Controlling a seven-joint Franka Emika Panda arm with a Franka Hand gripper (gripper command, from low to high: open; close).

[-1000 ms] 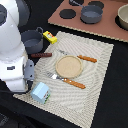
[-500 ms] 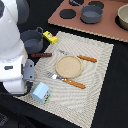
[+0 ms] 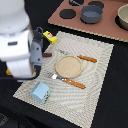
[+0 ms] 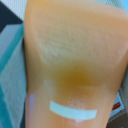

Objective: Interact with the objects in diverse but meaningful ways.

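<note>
Sitting seemingly empty, grey pot [image 3: 91,13]

Pale woven placemat [image 3: 95,75] on a dark tabletop, bearing a round tan plate [image 3: 68,65] flanked by a wooden-handled knife [image 3: 80,57] on its far side and a wooden-handled fork [image 3: 70,81] on its near side. Small pale blue carton [image 3: 40,92] at the mat's near corner; small yellow packet with red mark [image 3: 49,36] at the far corner towards the exterior view's left. White robot arm [image 3: 17,40] fills the exterior view's left; behind, a brown toy stovetop [image 3: 95,25] carries a dark grey pot [image 3: 91,13].
</note>
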